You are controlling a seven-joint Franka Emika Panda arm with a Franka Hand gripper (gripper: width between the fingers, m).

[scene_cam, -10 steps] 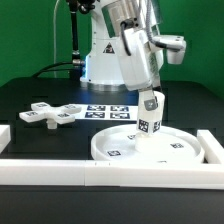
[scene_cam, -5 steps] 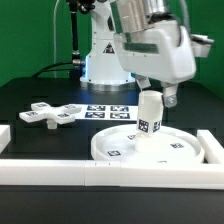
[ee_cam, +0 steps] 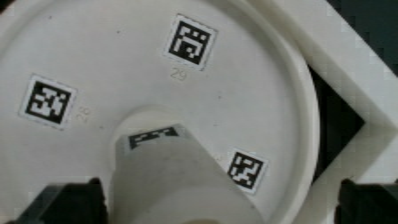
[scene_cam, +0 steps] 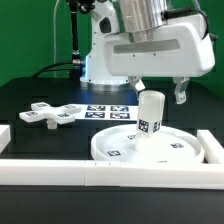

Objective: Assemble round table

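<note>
My gripper [scene_cam: 159,92] sits right of centre in the exterior view. Its fingers [scene_cam: 181,95] are spread apart and hold nothing, one on either side of the top of the leg [scene_cam: 150,115]. The leg stands upright at the middle of the round disc [scene_cam: 195,146], low and right in the frame. The cross-shaped foot piece [scene_cam: 50,114] lies apart on the black table [scene_cam: 30,90] at the exterior view's left. The marker board [scene_cam: 108,110] is near the centre.
</note>
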